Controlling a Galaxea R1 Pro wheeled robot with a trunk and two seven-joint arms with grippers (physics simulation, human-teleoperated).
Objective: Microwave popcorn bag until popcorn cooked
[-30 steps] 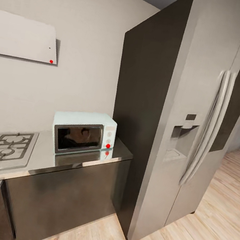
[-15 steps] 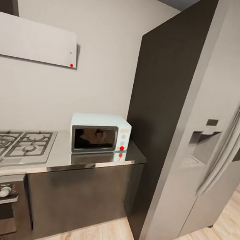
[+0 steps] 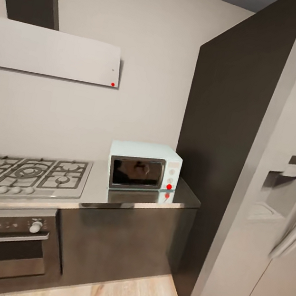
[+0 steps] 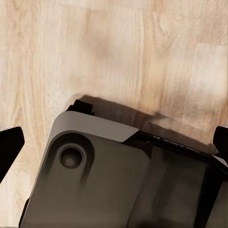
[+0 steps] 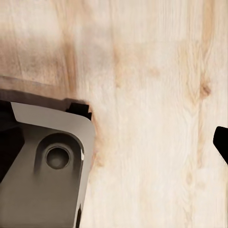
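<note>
Microwave [image 3: 143,167] sits shut on the countertop [image 3: 129,202]; you've bagged nothing yet, and both grippers' spread can't be judged.

Soft, even light fills the room, with no visible lamp. The pale wall [image 3: 150,47] is evenly lit, darkening slightly under the hood [image 3: 55,53], which throws a thin shadow along its lower edge. The steel table [image 3: 130,198] is glossy and mirrors the microwave [image 3: 144,166] along with its red dot. The microwave's dark glass holds a dim reflection. The refrigerator [image 3: 266,163] leans and stretches toward the frame's right edge. In both wrist views the wooden floor [image 5: 156,95] is smeared and soft, with a diffuse shadow beside the robot base [image 4: 109,180].
</note>
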